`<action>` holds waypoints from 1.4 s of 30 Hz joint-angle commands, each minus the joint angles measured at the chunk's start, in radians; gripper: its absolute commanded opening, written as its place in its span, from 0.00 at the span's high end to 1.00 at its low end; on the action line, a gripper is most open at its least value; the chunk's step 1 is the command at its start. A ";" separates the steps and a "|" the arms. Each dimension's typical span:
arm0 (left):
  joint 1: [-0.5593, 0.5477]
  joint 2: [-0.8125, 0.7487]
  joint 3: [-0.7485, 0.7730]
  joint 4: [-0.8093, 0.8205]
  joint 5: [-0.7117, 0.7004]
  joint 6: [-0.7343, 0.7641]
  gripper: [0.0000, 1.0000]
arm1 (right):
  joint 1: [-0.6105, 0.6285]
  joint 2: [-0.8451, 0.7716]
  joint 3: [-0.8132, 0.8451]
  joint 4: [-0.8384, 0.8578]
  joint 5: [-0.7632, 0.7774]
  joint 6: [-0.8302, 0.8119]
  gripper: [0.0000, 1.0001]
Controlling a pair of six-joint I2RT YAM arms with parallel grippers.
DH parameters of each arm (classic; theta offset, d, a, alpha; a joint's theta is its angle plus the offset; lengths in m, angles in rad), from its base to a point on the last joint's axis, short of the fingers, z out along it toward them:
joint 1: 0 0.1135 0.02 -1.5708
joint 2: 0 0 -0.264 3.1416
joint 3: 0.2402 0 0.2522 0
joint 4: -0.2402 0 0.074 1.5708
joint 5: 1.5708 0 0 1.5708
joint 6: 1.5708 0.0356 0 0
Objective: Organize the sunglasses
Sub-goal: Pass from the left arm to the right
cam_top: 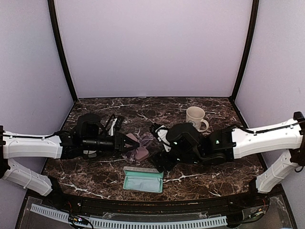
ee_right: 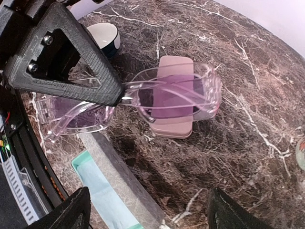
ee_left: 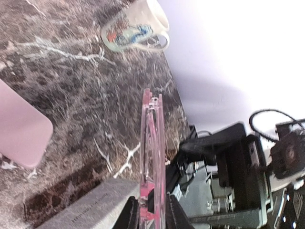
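While left gripper (ee_left: 152,211) pinches the pink sunglasses (ee_right: 171,93), right gripper (ee_right: 152,212) spread wide, pink case (ee_right: 172,130) part-hidden behind a lens

Left arm (cam_top: 28,145), right arm (cam_top: 267,138) had white link shells, black joint housings. Thin black cable (ee_left: 271,111) looped at right wrist. Left gripper (cam_top: 135,143) finger (ee_right: 71,91) was black layered print, triangular cut-out, two silver screws (ee_right: 45,40). Green light (cam_top: 175,141) glowed on right wrist.

Dark marbled surface (cam_top: 95,177), cream mug (cam_top: 195,118) upright at back right, pink case (cam_top: 141,154) mid-surface, open grey case (cam_top: 143,170) with light blue lining (cam_top: 143,182) near front edge
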 commanded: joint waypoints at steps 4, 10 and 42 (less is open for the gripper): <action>-0.006 -0.040 -0.057 0.187 -0.201 -0.078 0.83 | -0.001 0.063 0.029 0.218 -0.086 0.166 0.15; -0.031 -0.044 -0.038 0.157 -0.247 -0.021 0.83 | -0.012 0.047 0.003 0.251 -0.059 0.224 0.14; -0.276 -0.078 -0.023 0.008 -0.691 0.292 0.86 | -0.276 0.182 -0.057 0.690 -0.482 0.717 0.05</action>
